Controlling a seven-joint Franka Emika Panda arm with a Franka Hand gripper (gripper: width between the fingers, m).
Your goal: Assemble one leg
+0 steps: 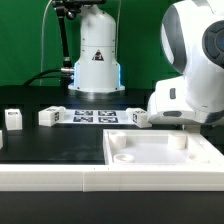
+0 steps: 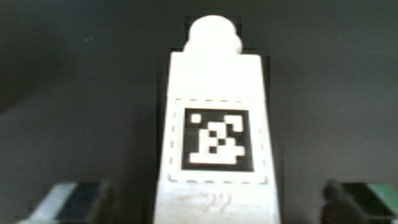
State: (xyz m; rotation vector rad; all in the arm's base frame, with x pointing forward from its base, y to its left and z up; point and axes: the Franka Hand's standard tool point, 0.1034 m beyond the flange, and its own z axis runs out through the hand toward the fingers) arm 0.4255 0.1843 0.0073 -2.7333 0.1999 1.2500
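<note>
Tool is being held wide open: 2 dark fingertips are being seen, 1 on each side of the leg, with a gap on both sides. Nothing is being gripped. The leg is lying on the dark counter, tag facing the wrist camera, rounded end pointing away from the tool.

Progress, as judged: the grasp is not yet being made. No leg is being seen standing in the white panel. Pick-up, transfer and seating are all being counted as left.

Room: bare counter is being shown on both sides of the leg, so closing is not being obstructed. In the exterior view the tool is being hidden by the arm. A block just beside the arm is a separate leg, not this one. 2 other legs are lying well apart, past the marker board. The panel's raised rim is being noted as the edge to clear.
</note>
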